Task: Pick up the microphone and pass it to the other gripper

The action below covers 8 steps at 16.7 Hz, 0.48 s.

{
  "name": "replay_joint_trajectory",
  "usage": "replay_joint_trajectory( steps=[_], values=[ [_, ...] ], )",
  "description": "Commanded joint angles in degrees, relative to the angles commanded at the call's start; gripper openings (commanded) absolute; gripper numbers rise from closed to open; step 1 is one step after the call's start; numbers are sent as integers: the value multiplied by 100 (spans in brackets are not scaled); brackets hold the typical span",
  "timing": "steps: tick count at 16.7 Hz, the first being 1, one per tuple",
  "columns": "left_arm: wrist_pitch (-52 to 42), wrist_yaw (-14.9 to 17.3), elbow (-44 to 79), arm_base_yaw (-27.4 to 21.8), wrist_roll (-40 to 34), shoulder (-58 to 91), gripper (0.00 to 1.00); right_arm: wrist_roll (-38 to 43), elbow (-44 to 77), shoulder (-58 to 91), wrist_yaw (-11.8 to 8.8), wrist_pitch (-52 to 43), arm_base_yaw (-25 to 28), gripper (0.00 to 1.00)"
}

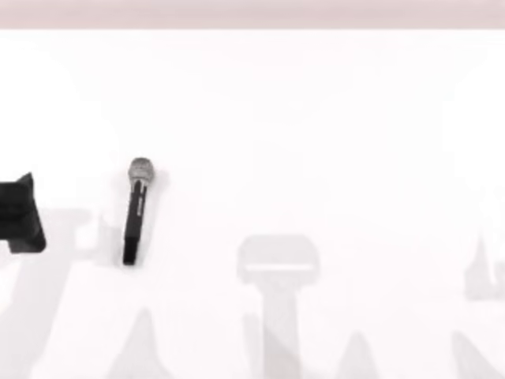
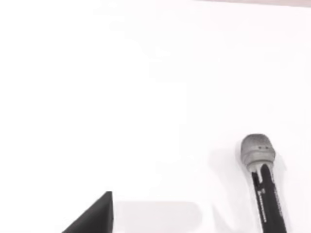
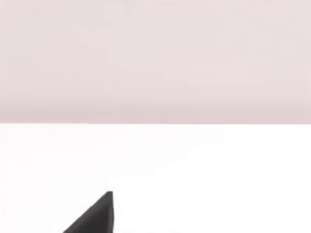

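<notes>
The microphone lies flat on the white table at the left, its grey mesh head toward the far side and its slim black handle toward the near side. It also appears in the left wrist view, the microphone running out of the picture's edge. My left gripper is at the table's left edge, to the left of the microphone and apart from it; only a black corner of the left gripper shows in its wrist view. My right gripper is outside the top view and shows only as a black corner in its wrist view.
The table's far edge meets a pale pinkish wall, which also fills the upper half of the right wrist view. Grey shadows of the arms fall across the near part of the table.
</notes>
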Motion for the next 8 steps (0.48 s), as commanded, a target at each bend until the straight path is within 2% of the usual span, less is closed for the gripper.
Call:
replay_joint_trajectory(
  steps=[8],
  values=[
    [-2386, -56, 3156, -761, -684, 4669, 100, 0, 0, 0, 0, 0, 0, 100]
  ],
)
